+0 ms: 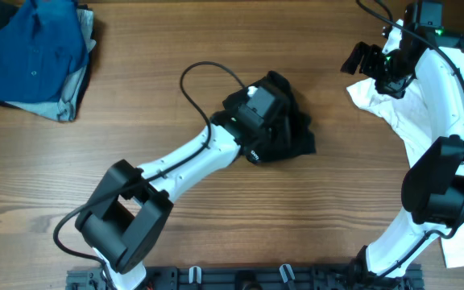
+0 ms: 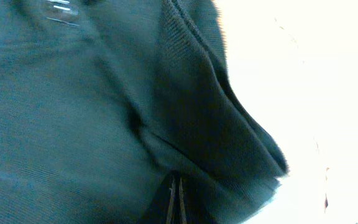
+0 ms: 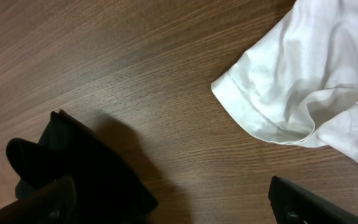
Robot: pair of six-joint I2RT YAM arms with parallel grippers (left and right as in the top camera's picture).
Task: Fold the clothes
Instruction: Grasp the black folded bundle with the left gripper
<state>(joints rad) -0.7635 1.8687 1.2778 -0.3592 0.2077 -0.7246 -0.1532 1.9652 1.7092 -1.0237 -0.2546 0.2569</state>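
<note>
The clothes, a black T-shirt, lie bunched in a heap at the table's middle. My left gripper is above the heap. In the left wrist view its fingers are pressed together with the dark fabric below them, and a bit of white lettering shows at the top. My right gripper hovers open at the far right, beside the white T-shirt and away from the black one. In the right wrist view its fingers stand wide apart over bare wood, with the black T-shirt's edge at lower left.
A white T-shirt lies crumpled at the right under the right arm; its sleeve shows in the right wrist view. A blue buttoned shirt sits on other clothes at the far left corner. The left arm's cable loops above the table.
</note>
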